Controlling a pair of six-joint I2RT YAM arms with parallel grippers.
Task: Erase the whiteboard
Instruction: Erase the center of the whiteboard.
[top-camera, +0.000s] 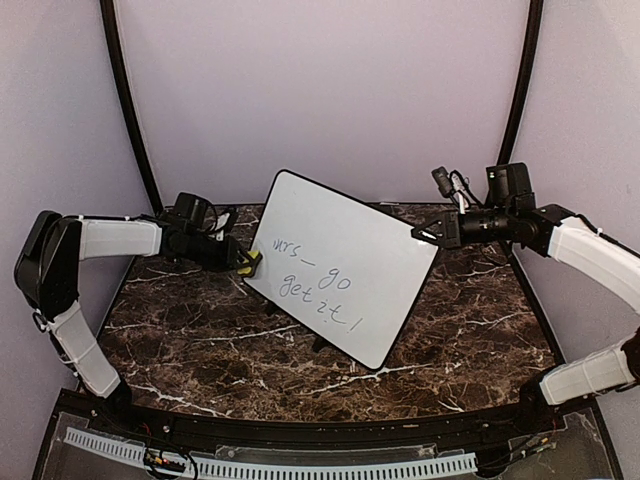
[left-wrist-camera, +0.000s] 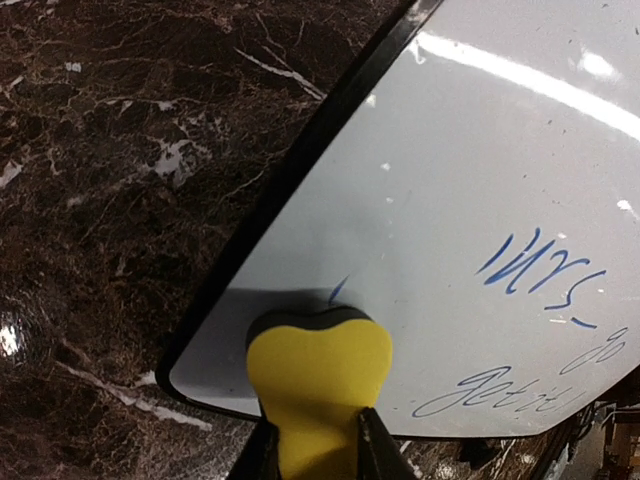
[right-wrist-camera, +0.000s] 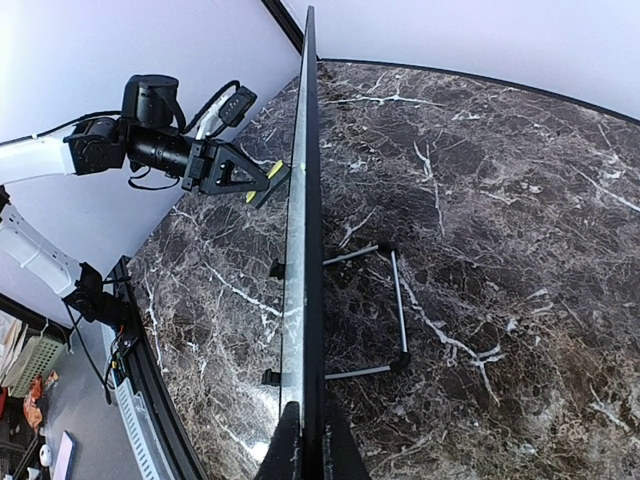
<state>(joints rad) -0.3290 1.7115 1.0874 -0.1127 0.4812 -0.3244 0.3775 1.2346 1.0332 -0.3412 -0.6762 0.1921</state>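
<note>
The whiteboard (top-camera: 340, 265) stands tilted on the marble table, blue handwriting across its face (left-wrist-camera: 540, 270). My left gripper (top-camera: 240, 262) is shut on a yellow eraser (left-wrist-camera: 318, 385) whose dark felt side presses against the board near its left edge, beside a short blue mark. My right gripper (top-camera: 424, 235) is shut on the board's right edge; its wrist view looks along the black frame (right-wrist-camera: 310, 250) clamped between the fingers (right-wrist-camera: 283, 452). The left gripper (right-wrist-camera: 262, 183) and the eraser show there too, at the board's far side.
A wire stand (right-wrist-camera: 398, 310) props the board from behind on the dark marble table (top-camera: 200, 340). Grey walls close in the back and both sides. A perforated white rail (top-camera: 300, 465) runs along the near edge.
</note>
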